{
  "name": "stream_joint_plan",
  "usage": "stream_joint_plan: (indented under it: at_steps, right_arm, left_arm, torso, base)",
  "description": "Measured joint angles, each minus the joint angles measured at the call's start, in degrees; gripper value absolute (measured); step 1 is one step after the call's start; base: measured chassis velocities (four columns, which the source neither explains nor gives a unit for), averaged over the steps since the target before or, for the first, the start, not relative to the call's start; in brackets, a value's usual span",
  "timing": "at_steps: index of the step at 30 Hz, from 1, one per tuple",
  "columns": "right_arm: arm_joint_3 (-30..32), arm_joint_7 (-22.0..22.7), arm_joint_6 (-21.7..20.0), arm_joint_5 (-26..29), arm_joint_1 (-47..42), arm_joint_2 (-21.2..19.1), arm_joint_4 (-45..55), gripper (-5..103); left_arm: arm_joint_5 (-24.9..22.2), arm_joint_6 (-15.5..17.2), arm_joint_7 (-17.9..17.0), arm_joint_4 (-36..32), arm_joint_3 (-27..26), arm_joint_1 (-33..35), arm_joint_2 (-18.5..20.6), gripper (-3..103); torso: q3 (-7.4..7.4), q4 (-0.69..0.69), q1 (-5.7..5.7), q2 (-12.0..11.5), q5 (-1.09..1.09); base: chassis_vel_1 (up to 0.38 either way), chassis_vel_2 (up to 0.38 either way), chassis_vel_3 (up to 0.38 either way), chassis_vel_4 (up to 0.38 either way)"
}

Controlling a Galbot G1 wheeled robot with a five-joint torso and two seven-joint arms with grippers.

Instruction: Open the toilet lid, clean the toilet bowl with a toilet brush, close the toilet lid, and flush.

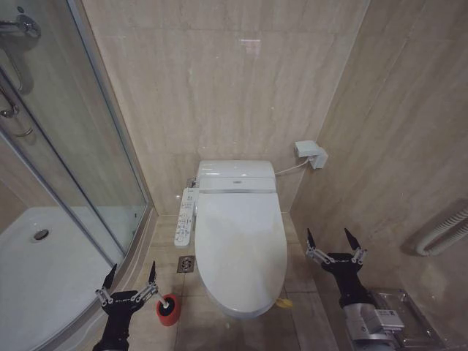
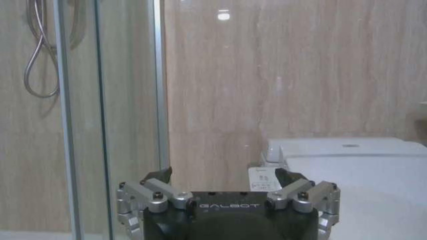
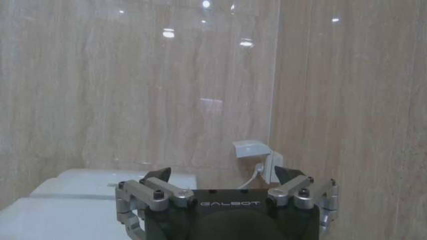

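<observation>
The toilet lid point(image 1: 241, 248) is down. Both grippers, left point(image 1: 131, 281) and right point(image 1: 333, 245), hang spread apart and empty either side, ready to lift it.

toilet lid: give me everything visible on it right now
The toilet lid is a large, smooth, glossy white oval that looks like plastic. It is shut, lying flat over the bowl, hinged at the tank unit by the back wall. A small yellow tag lies on the floor near its front edge. Nothing touches it: the left gripper and right gripper hang open on either side.
</observation>
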Motion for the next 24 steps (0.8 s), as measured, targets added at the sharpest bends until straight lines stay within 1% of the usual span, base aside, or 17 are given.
stream_joint_plan:
  at_steps: [1,2,3,5,6,10,11,12,14,15,17,18,20,23,24]
  right_arm:
    - [0.0,0.0,0.0,0.0,0.0,0.0,0.0,100]
    - [0.0,0.0,0.0,0.0,0.0,0.0,0.0,100]
    - [0.0,0.0,0.0,0.0,0.0,0.0,0.0,100]
    - [0.0,0.0,0.0,0.0,0.0,0.0,0.0,100]
    - [0.0,0.0,0.0,0.0,0.0,0.0,0.0,100]
    - [0.0,0.0,0.0,0.0,0.0,0.0,0.0,100]
    - [0.0,0.0,0.0,0.0,0.0,0.0,0.0,100]
    - [0.0,0.0,0.0,0.0,0.0,0.0,0.0,100]
    - [0.0,0.0,0.0,0.0,0.0,0.0,0.0,100]
    - [0.0,0.0,0.0,0.0,0.0,0.0,0.0,100]
    - [0.0,0.0,0.0,0.0,0.0,0.0,0.0,100]
    - [0.0,0.0,0.0,0.0,0.0,0.0,0.0,100]
    - [0.0,0.0,0.0,0.0,0.0,0.0,0.0,100]
    - [0.0,0.0,0.0,0.0,0.0,0.0,0.0,100]
    - [0.0,0.0,0.0,0.0,0.0,0.0,0.0,100]
  left_arm:
    - [0.0,0.0,0.0,0.0,0.0,0.0,0.0,100]
    - [-0.8,0.4,0.1,0.8,-0.2,-1.5,0.3,100]
    - [-2.0,1.1,0.2,2.1,-0.4,-3.7,0.9,100]
    - [-4.4,2.3,0.6,4.4,-0.9,-7.8,1.8,100]
    - [-4.4,2.3,0.6,4.4,-0.9,-7.8,1.8,100]
    - [-9.1,4.9,1.3,9.1,-1.9,-16.2,3.8,100]
    - [-9.9,5.1,1.6,9.5,-2.1,-17.1,4.2,100]
    - [-11.8,4.8,3.2,7.3,-2.4,-17.8,5.9,100]
    - [-11.0,4.3,3.2,4.1,-0.2,-15.7,5.4,100]
    - [-11.0,4.3,3.2,4.1,-0.2,-15.7,5.4,100]
    - [-9.2,3.7,3.2,1.4,1.5,-13.2,4.2,100]
    - [-8.7,3.5,3.1,0.9,1.8,-12.8,3.8,100]
    - [-8.6,3.4,3.1,0.8,1.8,-12.8,3.6,100]
    - [-7.5,1.8,3.0,2.6,0.5,-12.6,4.0,100]
    - [-7.5,1.8,3.0,2.6,0.5,-12.6,4.0,100]
  torso:
    - [0.00,0.00,0.00,0.0,0.00]
    - [0.00,0.01,0.00,0.0,0.00]
    - [0.00,-0.03,0.00,0.0,0.00]
    - [0.00,-0.03,0.00,0.0,-0.02]
    - [0.00,-0.03,0.00,0.0,-0.02]
    - [0.00,-0.04,0.01,0.0,-0.02]
    - [0.00,-0.06,0.01,0.0,-0.03]
    - [0.01,-0.03,0.02,0.0,0.04]
    - [0.01,-0.03,0.02,0.0,-0.04]
    - [0.01,-0.03,0.02,0.0,-0.04]
    - [0.00,0.00,0.00,0.0,0.01]
    - [0.00,0.00,0.00,0.0,0.00]
    - [0.00,-0.01,0.00,0.0,-0.01]
    - [0.00,-0.04,0.00,0.0,-0.01]
    - [0.00,-0.04,0.00,0.0,-0.01]
  base:
    - [0.000,0.000,0.000,0.000]
    - [0.000,0.000,0.000,0.000]
    - [0.000,0.000,0.000,0.000]
    - [0.000,0.000,0.000,0.000]
    - [0.000,0.000,0.000,0.000]
    - [0.000,0.000,0.000,0.000]
    - [0.000,0.000,0.000,0.000]
    - [0.000,0.000,0.000,0.000]
    - [0.000,0.000,0.000,0.000]
    - [0.000,0.000,0.000,0.000]
    - [0.000,0.000,0.000,0.000]
    - [0.000,0.000,0.000,0.000]
    - [0.000,0.000,0.000,0.000]
    - [0.000,0.000,0.000,0.000]
    - [0.000,0.000,0.000,0.000]
